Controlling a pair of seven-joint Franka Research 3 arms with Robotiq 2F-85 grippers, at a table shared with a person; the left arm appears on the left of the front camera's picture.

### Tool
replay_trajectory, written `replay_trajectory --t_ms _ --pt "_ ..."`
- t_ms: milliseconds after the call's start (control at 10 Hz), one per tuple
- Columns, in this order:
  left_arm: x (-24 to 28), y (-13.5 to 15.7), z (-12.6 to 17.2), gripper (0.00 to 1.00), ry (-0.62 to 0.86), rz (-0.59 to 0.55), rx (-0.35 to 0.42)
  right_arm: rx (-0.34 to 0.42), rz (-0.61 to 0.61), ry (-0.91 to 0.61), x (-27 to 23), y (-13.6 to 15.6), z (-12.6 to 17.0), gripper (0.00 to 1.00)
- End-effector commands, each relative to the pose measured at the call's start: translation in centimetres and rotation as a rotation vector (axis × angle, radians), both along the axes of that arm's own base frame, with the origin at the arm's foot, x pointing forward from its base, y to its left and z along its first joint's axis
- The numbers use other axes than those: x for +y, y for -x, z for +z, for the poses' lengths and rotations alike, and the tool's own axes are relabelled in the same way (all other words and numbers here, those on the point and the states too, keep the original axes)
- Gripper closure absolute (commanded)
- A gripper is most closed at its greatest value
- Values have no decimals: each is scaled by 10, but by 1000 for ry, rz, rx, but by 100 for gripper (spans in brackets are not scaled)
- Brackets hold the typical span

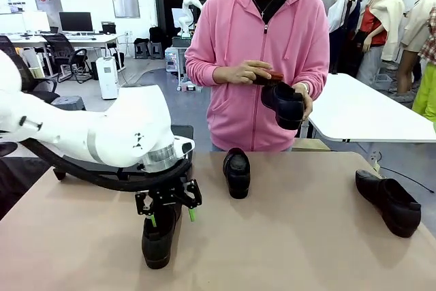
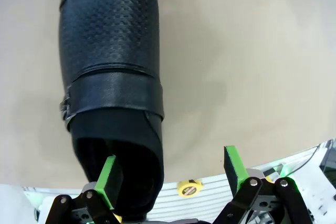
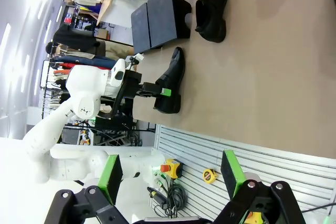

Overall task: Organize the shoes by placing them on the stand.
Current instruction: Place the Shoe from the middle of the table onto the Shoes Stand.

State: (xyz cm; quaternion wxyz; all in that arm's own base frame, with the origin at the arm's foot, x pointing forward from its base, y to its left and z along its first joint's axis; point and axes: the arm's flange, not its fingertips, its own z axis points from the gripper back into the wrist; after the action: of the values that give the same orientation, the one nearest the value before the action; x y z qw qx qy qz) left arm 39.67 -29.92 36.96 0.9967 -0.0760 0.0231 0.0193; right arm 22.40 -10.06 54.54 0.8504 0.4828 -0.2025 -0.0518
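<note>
Shoes lay spread over the table (image 1: 306, 257), with none seen on the stand. Nearest the robot, one shoe (image 1: 158, 240) sat with its heel end under the left pincer (image 1: 168, 204), whose jaws stood apart and held nothing. The left wrist view put one green pad (image 2: 108, 174) over the shoe's opening and the other over bare table beside it, so the side wall lay between them. A sound grasp would probably need a straight descent, one finger inside the collar and one outside. The jaws should close low on the wall, since glossy leather could slip.

Farther off, a second shoe (image 1: 237, 172) sat mid-table and a third shoe (image 1: 390, 204) lay toward the right side. At the far side, a person (image 1: 259, 32) held a fourth shoe (image 1: 285, 103).

The right wrist view showed the stand (image 3: 157, 22) just past the nearest shoe, on the left arm's side, where the arm blocked the front view. It also showed the right pincer (image 3: 170, 174) with jaws wide and empty, high over the table's near edge.
</note>
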Motion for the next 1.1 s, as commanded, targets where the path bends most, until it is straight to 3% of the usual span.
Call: replay_trajectory --t_ms 0,200,300,400,1000 --pt "-6 -15 -4 0 -27 3 22 -32 14 -18 0 -1 1 0" --pt "-9 -20 -13 0 -33 4 39 -32 14 -18 0 -1 1 0" --pt "-7 -20 -13 58 -73 27 37 -32 14 -18 0 -1 1 0" --pt "-9 -21 -14 100 -73 15 44 -32 14 -18 0 -1 1 0" --pt "-10 -18 -19 100 -97 -8 70 -32 14 -18 0 -1 1 0"
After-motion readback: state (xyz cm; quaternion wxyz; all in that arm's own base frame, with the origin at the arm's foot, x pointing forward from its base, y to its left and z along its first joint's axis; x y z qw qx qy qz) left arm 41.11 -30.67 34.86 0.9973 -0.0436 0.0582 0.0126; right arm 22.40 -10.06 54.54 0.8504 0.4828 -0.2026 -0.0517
